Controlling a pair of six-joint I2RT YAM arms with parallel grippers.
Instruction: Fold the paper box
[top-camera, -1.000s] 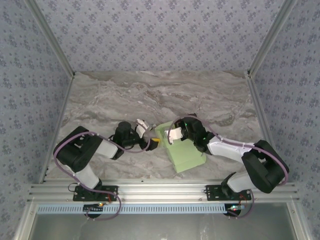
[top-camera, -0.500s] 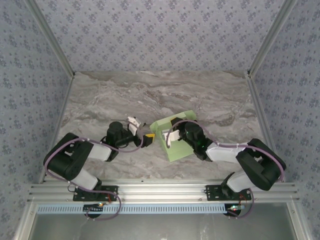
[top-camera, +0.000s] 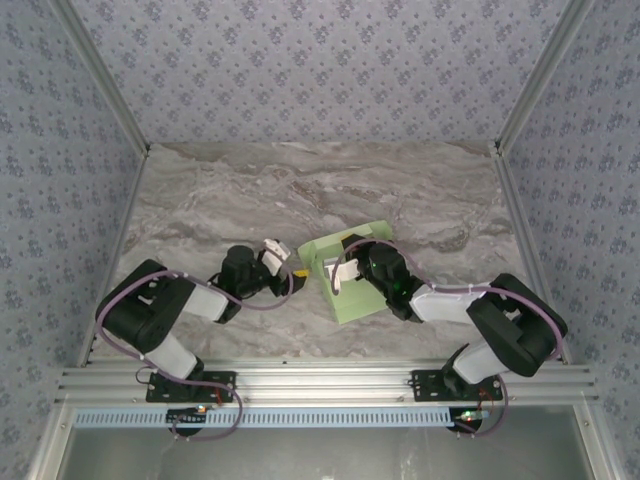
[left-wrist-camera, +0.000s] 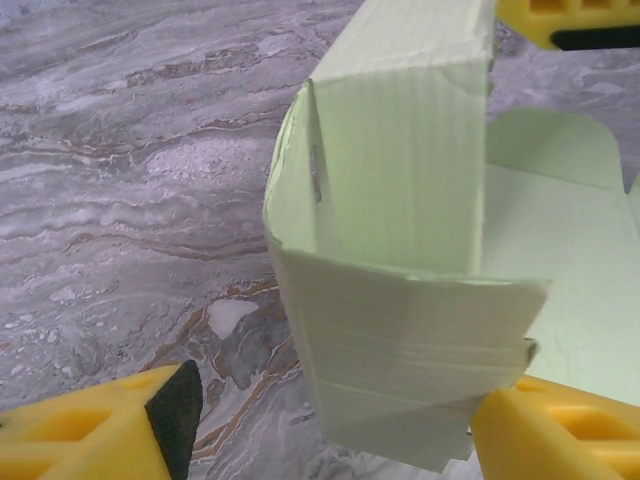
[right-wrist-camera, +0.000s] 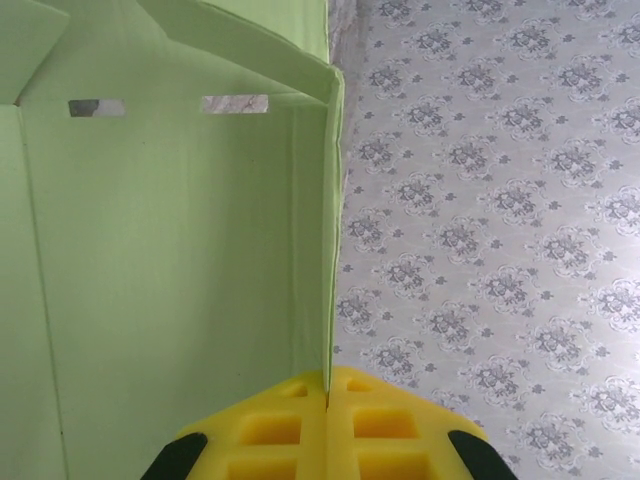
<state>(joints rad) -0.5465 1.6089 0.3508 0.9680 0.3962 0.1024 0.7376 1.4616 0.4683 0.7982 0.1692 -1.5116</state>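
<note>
So the half-formed paper box (top-camera: 352, 300), pale light-green thin card, sat on the grey marbled worktop (top-camera: 250, 190), just ahead of the left gripper (left-wrist-camera: 330, 440) and right up against the right gripper (right-wrist-camera: 328, 400). The right gripper had its yellow fingers pressed together on the edge of one upright wall, pinching the card. The left gripper was spread around the box's near corner: one finger looked to touch the card, the other stood clear of it.

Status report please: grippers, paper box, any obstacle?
Right gripper shut on paper box wall. Left gripper open, straddling its corner. Box partly folded; no obstacle seen.
</note>
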